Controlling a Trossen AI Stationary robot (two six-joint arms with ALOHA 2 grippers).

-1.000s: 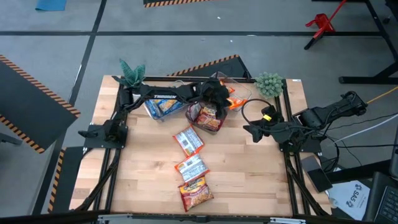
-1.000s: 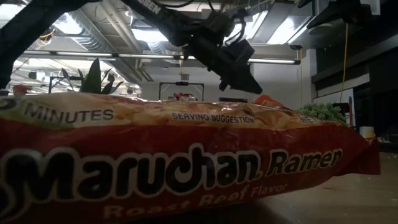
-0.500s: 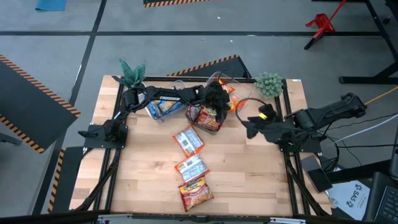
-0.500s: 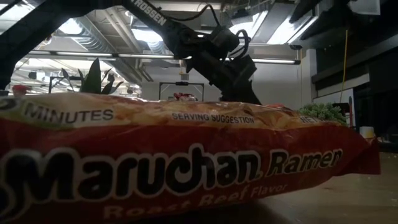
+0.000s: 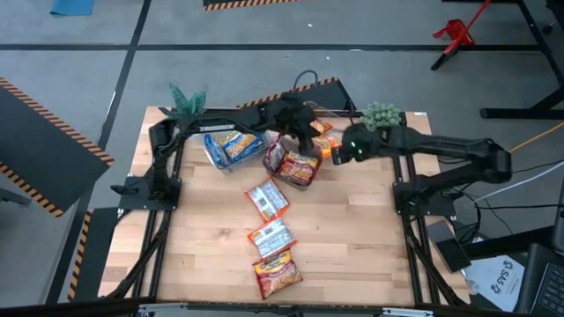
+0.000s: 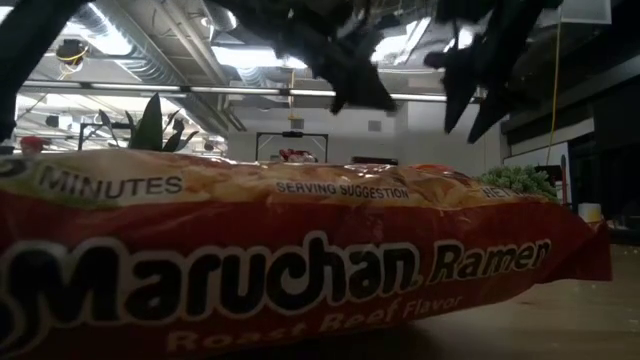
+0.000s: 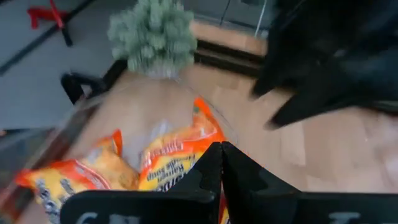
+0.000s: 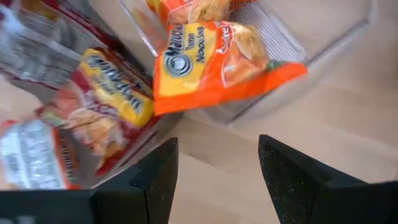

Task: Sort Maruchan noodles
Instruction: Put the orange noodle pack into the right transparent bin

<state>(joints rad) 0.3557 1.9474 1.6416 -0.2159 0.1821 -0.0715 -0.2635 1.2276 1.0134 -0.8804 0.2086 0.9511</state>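
Observation:
My left gripper (image 5: 304,130) is shut and hangs empty over the clear bin of orange packets (image 7: 177,152), at the table's far middle. My right gripper (image 5: 339,151) is open, just to the right of that bin, its fingers pointing at an orange packet (image 8: 217,62) that lies in the bin, without touching it. Red packets (image 5: 295,165) fill the middle bin and blue-yellow ones (image 5: 231,145) the left bin. Three loose packets (image 5: 270,236) lie flat in a row toward the near edge. The nearest, a red one (image 6: 280,260), fills the low view.
Two small artificial plants stand at the far corners, a dark green one (image 5: 187,104) and a pale round one (image 5: 382,116). Both arms crowd the far middle of the table above the bins. Bare wood (image 5: 352,246) lies on either side of the loose packets.
My right arm has swung from the table's right edge toward the far middle, which brought its gripper up beside the orange bin. My left gripper dipped toward the bins, then rose and shifted a little toward the far edge. The packets have stayed in place.

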